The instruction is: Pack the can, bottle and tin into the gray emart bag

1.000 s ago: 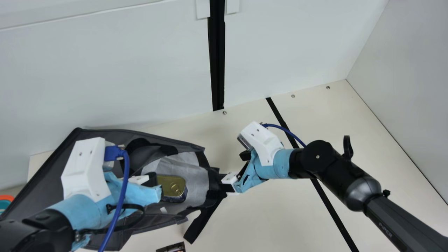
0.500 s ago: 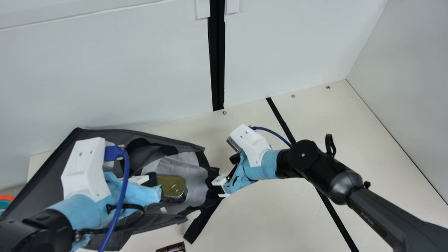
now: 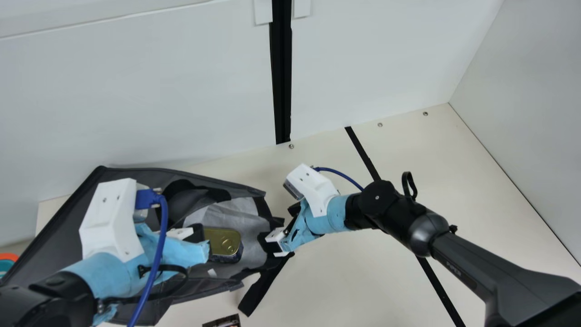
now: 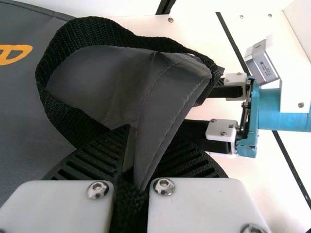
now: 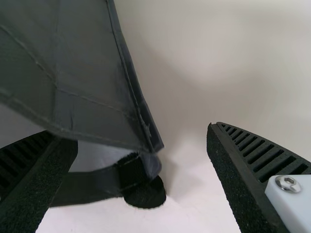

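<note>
Gray emart bag (image 3: 54,236), one, lying on the table (image 3: 363,272) at the main view's left. Long axis runs slantwise from lower left to upper right; its mouth points toward the right arm. Pale lining (image 3: 231,211) shows inside.

Tin (image 3: 222,243): count one, within the bag's mouth, gold lid uppermost with a ring pull. Long axis roughly left to right in the main view, dipping a little at the right end.

Left gripper (image 3: 197,234): jaws clenched on the bag, a gray fold of fabric and black webbing caught between the ribbed fingers in the left wrist view. It overlaps the tin's left end in the main view; cannot tell if they touch.

Right gripper (image 3: 275,225): jaws released, spread wide at the mouth's right side. Its wrist view has a bag corner between the two fingers.

Writing: part of an orange print (image 4: 14,47) on the bag; pale lettering (image 3: 454,268) along the right arm.

Straps: one black handle loop (image 4: 97,29) arched over the gray fabric in the left wrist view; a black strap (image 3: 263,290) hangs out beside the mouth.

Main view edges: one dark packet (image 3: 222,321) at the bottom, partly cut off; one orange-and-teal object (image 3: 5,263) at the left. Screws on the table: three.
</note>
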Action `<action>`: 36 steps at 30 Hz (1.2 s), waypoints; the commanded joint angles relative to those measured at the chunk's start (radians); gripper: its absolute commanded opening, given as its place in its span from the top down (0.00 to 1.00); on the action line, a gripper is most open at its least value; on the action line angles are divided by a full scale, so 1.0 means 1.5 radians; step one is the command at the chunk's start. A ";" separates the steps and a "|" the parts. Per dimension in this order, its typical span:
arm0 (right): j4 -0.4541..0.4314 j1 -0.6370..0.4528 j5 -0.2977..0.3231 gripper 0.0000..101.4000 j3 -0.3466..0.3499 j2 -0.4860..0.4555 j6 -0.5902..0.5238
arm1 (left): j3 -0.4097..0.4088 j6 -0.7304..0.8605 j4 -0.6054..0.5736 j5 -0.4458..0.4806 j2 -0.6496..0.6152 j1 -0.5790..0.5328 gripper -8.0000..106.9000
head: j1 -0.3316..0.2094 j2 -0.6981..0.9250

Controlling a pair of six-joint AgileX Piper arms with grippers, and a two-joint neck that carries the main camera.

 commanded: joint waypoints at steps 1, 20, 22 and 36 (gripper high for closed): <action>0.004 0.002 0.001 0.10 -0.003 0.008 -0.003 | 0.000 0.000 0.000 0.000 0.000 0.000 0.84 | -0.015 -0.001; 0.046 0.023 0.001 0.10 -0.048 0.085 -0.029 | 0.000 0.000 0.000 0.000 0.000 0.000 0.84 | -0.015 -0.001; 0.049 0.026 0.002 0.10 -0.053 0.091 -0.029 | 0.000 0.000 0.000 0.000 0.000 0.000 0.84 | -0.015 -0.001; 0.059 0.035 0.013 1.00 -0.067 0.111 -0.023 | 0.000 0.000 0.000 0.000 0.000 0.000 0.84 | -0.015 -0.001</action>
